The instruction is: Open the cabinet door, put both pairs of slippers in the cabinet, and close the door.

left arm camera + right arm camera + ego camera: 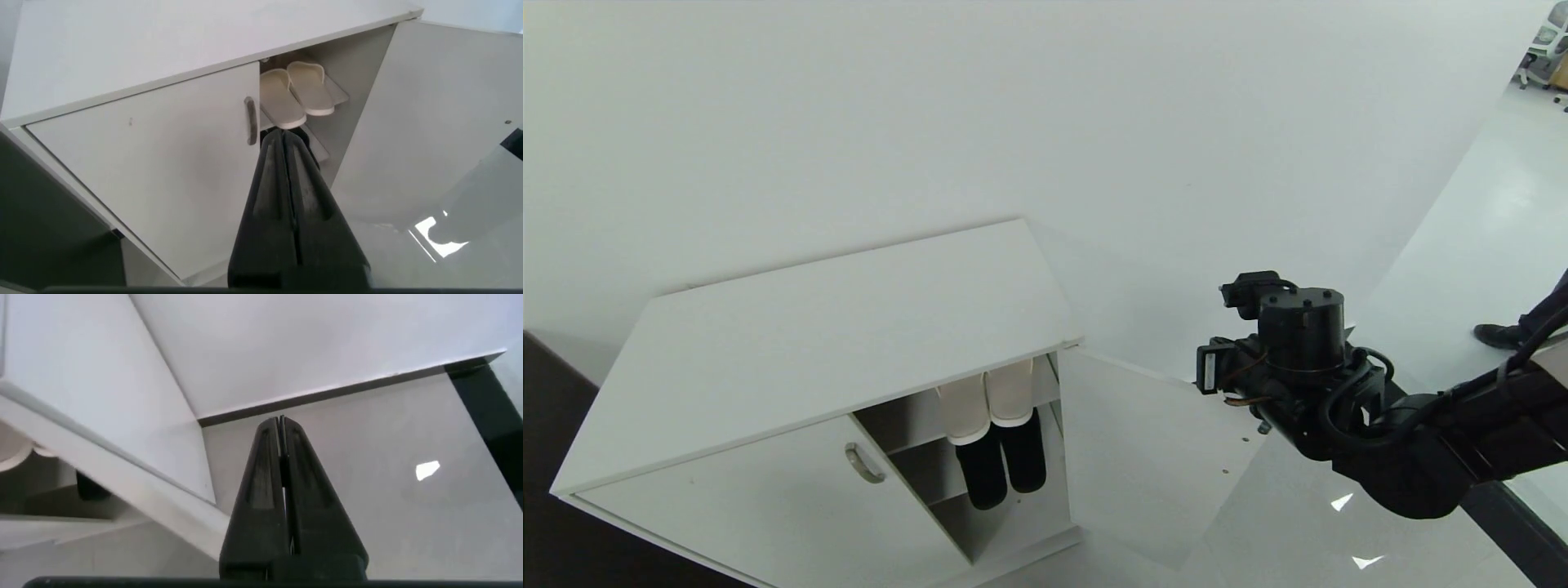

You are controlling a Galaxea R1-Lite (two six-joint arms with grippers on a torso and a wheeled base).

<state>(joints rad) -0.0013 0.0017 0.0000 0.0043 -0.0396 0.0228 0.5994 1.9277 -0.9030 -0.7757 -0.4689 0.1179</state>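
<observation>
Already white slippers [987, 400] and black slippers [1003, 465] sit inside the cabinet [833, 327].

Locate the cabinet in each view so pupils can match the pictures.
Head view: cabinet lower left, with its open door beside it.
Left wrist view: cabinet beyond the left gripper, which points at its opening.
Right wrist view: cabinet panels slanting beside the right gripper.
Shared landmark: white slippers inside it, in head and left wrist views.
</observation>
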